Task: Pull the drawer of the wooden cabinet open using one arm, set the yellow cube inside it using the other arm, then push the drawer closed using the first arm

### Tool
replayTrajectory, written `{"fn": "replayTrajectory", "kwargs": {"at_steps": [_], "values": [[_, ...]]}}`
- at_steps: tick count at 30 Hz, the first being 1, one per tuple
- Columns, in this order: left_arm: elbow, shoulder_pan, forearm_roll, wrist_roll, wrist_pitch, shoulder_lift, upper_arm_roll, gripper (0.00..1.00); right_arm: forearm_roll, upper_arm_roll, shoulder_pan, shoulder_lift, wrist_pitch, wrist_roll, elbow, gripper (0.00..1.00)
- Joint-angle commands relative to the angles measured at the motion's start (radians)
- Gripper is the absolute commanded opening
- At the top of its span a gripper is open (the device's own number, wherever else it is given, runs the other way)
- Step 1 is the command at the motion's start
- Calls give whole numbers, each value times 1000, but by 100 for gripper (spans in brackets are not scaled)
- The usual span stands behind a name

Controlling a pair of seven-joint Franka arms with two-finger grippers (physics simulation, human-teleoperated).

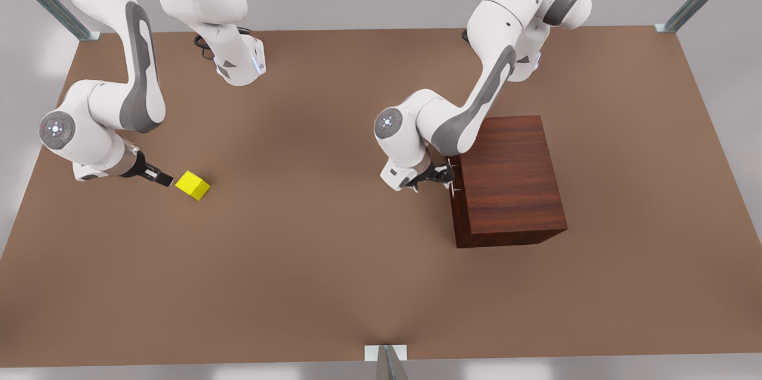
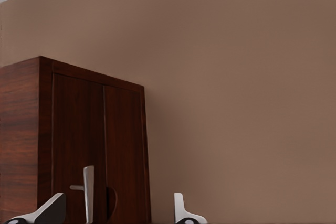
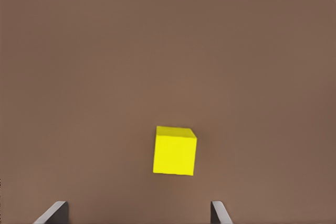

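The wooden cabinet (image 1: 512,180) stands on the table at the front view's right, and its drawer (image 2: 94,140) sits flush in it. My left gripper (image 1: 443,177) is at the drawer front, open. Its fingers straddle the silver bar handle (image 2: 88,190) without closing on it. The yellow cube (image 1: 192,185) lies on the table at the front view's left. My right gripper (image 1: 164,179) is low beside it, open, with the cube (image 3: 175,150) a short way ahead of the fingertips (image 3: 55,211) and not touching them.
The brown table (image 1: 309,249) stretches wide between cube and cabinet. Metal frame posts (image 1: 387,362) stand at the front edge and the far corners. Both arm bases sit along the far edge.
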Motion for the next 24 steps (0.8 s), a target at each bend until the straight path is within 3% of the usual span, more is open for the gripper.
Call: {"fn": "replayTrajectory", "kwargs": {"at_steps": [1,9,15,24], "values": [[1,8,47,-246,4,4,1,100,1,-1,-1,2,48,193,-1,100],[-35,9,36,-249,10,27,-1,100,1,-7,-29,54,78,181,2,100],[-121,0,41,-255,1,-29,-1,100,53,-10,-52,92,84,161,2,100],[-134,-2,16,-305,117,25,-3,100,53,-10,-52,101,83,158,10,100]]}}
